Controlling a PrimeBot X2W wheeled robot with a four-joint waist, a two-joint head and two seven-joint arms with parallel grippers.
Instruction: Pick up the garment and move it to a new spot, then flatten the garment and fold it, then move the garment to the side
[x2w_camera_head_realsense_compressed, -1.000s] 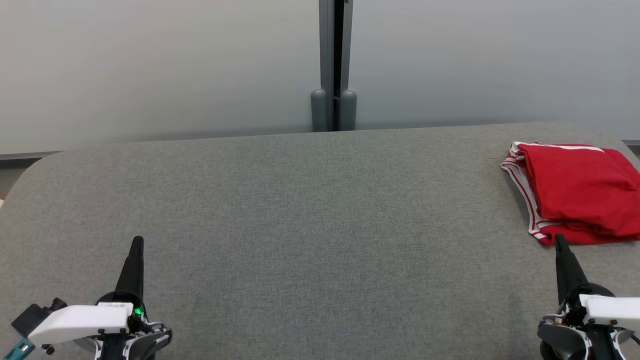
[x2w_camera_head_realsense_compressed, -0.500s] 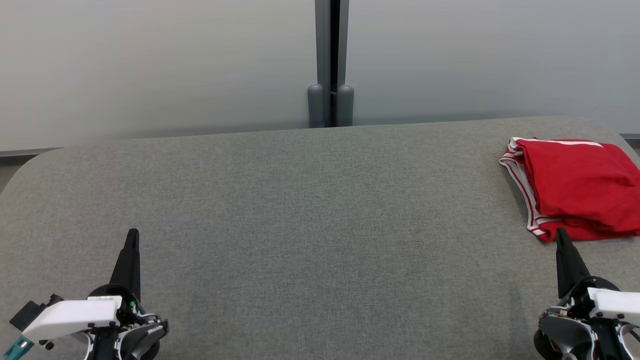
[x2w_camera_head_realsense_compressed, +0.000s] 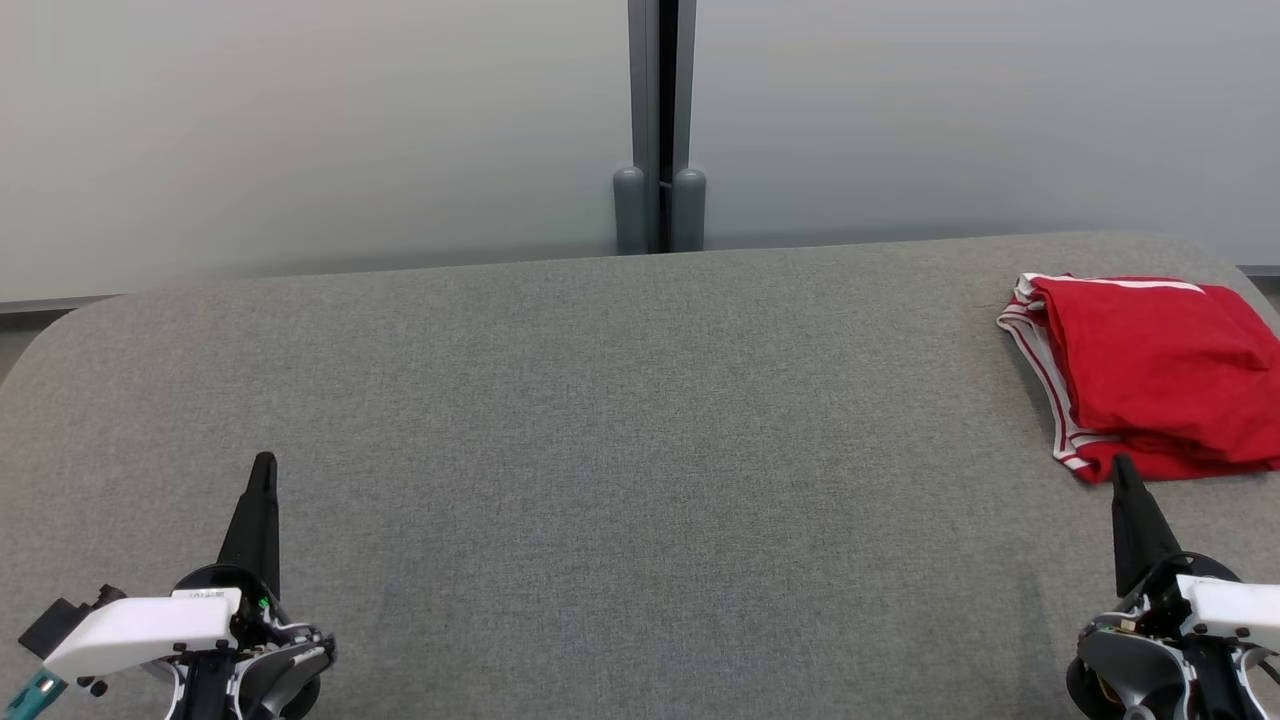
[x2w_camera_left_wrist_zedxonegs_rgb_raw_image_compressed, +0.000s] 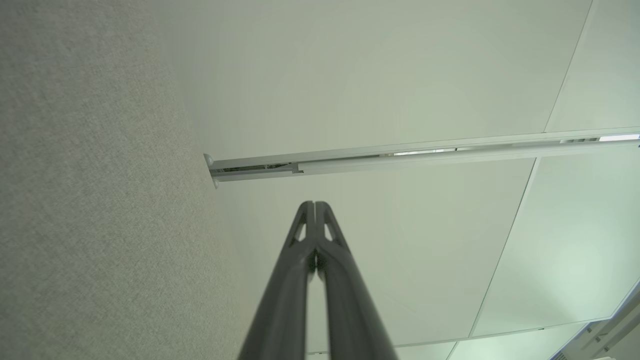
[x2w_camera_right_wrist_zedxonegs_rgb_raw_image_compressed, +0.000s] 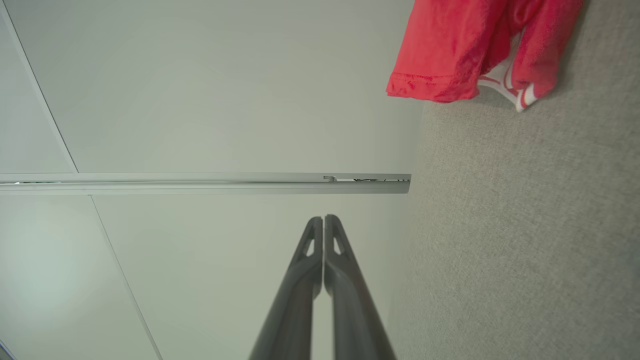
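A red garment (x2w_camera_head_realsense_compressed: 1150, 370) with white striped trim lies folded near the far right edge of the grey table (x2w_camera_head_realsense_compressed: 620, 420); the right wrist view shows the garment (x2w_camera_right_wrist_zedxonegs_rgb_raw_image_compressed: 470, 45) at its top right. My right gripper (x2w_camera_head_realsense_compressed: 1122, 468) hovers just in front of the garment's near corner, its fingers pressed together and holding nothing. My left gripper (x2w_camera_head_realsense_compressed: 264, 465) stands at the lower left over bare cloth, also shut and empty. In the wrist views the left gripper (x2w_camera_left_wrist_zedxonegs_rgb_raw_image_compressed: 315, 205) and the right gripper (x2w_camera_right_wrist_zedxonegs_rgb_raw_image_compressed: 323, 218) each show their two fingers closed against each other.
Behind the table rise pale wall panels split by a grey post (x2w_camera_head_realsense_compressed: 660, 130) with two rounded feet. The table's rounded corners show at the far left and far right.
The whole head picture shifted slightly up and left, so the camera moved. Both grippers stay shut and the garment lies where it was.
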